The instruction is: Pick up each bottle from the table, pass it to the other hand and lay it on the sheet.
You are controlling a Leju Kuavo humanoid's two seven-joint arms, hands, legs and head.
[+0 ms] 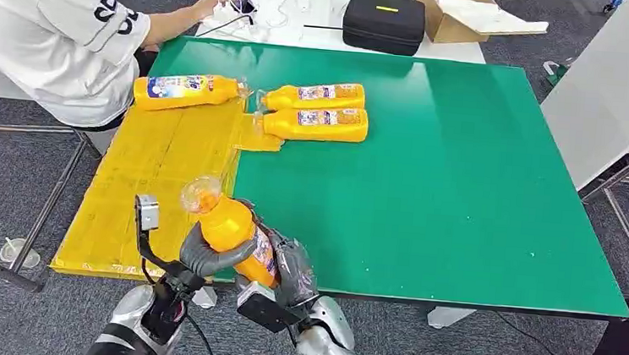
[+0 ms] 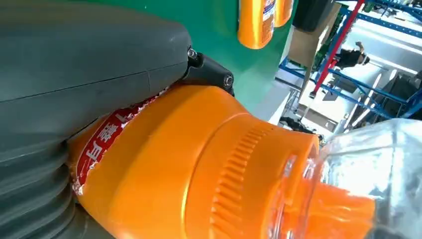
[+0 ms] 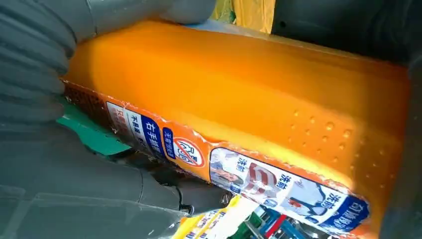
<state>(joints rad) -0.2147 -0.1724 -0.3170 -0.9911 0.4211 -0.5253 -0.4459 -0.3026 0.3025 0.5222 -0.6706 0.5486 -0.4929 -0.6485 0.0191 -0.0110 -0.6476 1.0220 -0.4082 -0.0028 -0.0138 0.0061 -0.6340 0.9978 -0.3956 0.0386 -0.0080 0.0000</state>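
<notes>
Both hands are on one orange plastic bottle with a clear domed cap (image 1: 224, 221) at the near edge of the green table (image 1: 479, 199), above the boundary between the green surface and the yellow sheet (image 1: 154, 173). The bottle is clear of the table, tilted, cap end pointing up and toward the sheet.

The left hand (image 1: 204, 249) wraps the bottle's neck end; in the left wrist view its grey thumb (image 2: 89, 59) lies across the shoulder just behind the ribbed collar. The right hand (image 1: 287, 269) closes around the lower body; the right wrist view shows its fingers (image 3: 35, 55) curled against the flat orange side. Both hands are holding the bottle. This double grip is judged to be the hand-over: one hand must be secure before the other lets go. Which hand is giving cannot be told.

Condition of the bottle: flat-sided, opaque orange, dimpled toward one end, with a printed label in red, blue and white whose edge is ragged.

One matching orange bottle (image 1: 186, 91) lies on its side on the far end of the sheet. Two more orange bottles (image 1: 316, 110) lie side by side on the green surface, caps reaching the sheet's edge, judged not yet handled.

A person in a white shirt (image 1: 43, 29) sits at the far left corner.
</notes>
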